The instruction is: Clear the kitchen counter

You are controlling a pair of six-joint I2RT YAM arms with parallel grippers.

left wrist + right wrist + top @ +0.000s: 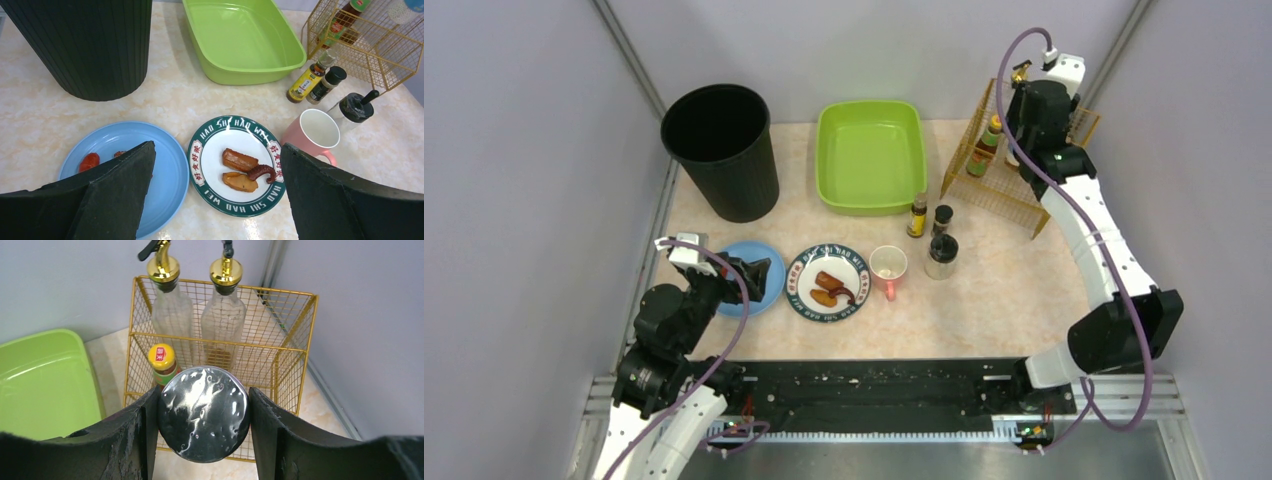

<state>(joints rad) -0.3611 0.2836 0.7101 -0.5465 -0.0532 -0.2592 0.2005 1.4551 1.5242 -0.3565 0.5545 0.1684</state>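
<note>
counter (994,290) cluttered; right gripper (204,412) clamped on tin (205,425) over rack (280,340), upper right: next lower it in, then release. left gripper (217,150) gapes over plates (170,170).

kitchen counter (1004,290): polished stone-look | tub (870,155): glossy plastic | rack (370,60): wire metal | canister (204,412): shiny metal

Beige speckled counter (1004,285), lime tub (870,150), silver canister (204,412)
</note>
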